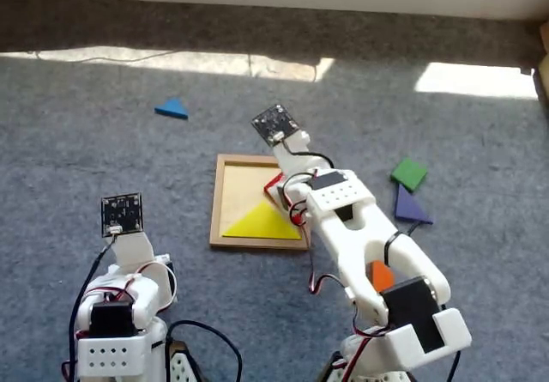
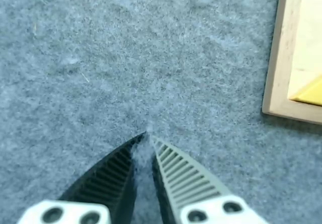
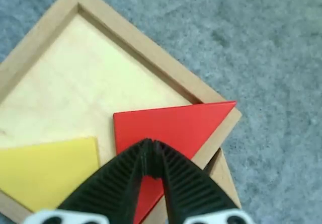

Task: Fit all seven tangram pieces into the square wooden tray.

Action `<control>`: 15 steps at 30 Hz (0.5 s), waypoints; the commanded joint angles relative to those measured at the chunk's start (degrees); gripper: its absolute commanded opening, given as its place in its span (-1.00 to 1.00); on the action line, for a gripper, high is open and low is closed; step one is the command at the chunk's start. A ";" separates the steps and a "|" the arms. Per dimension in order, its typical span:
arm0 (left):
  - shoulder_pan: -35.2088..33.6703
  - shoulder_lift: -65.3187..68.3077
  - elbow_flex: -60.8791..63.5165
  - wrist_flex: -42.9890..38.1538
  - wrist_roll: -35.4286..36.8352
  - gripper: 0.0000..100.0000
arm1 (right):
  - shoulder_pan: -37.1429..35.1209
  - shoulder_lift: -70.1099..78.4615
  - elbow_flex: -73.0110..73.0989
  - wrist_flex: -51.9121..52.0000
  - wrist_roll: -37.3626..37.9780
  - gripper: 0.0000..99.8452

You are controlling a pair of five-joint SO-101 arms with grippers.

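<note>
high view: the right arm [image 1: 360,236] stretches from its base at the near edge out across the carpet, its white plastic links nearly in line, and its gripper [image 1: 280,191] sits over the far right corner of the square wooden tray [image 1: 225,195]. the left arm [image 1: 116,313] is folded back close to its base, well apart from the tray, with a small dark square board [image 1: 122,214] on its wrist; any print on that board is too small to tell.

right wrist view: the right gripper [image 3: 152,151] has its black ribbed fingers [image 3: 118,181] drawn together with nothing seen between them, tips over the flat face of the red triangle [image 3: 171,123]. the red triangle lies tilted, one corner riding up on the pale wood rim of the tray [image 3: 136,35]. the yellow triangle [image 3: 45,168] lies flat on the tray floor just beside it.

left wrist view: the left gripper [image 2: 149,137] points down at the fuzzy grey carpet [image 2: 126,58], one finger black and one grey, both ribbed, closed to a thin slit and empty.

outside the tray on the carpet lie a blue triangle [image 1: 172,108], a green square [image 1: 409,174], a purple triangle [image 1: 410,206] and an orange piece [image 1: 380,275] partly hidden under the right arm.
</note>
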 commanded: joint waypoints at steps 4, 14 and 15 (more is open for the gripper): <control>0.84 -0.92 1.10 0.26 -0.44 -0.99 | 0.22 -2.77 0.57 13.76 0.09 -0.97; 0.84 -0.92 1.10 0.26 -0.44 -0.99 | 3.03 -13.58 0.92 14.99 -0.18 -0.97; 0.84 -0.92 1.10 0.26 -0.44 -0.99 | 4.18 -15.16 0.92 14.99 -0.18 -0.96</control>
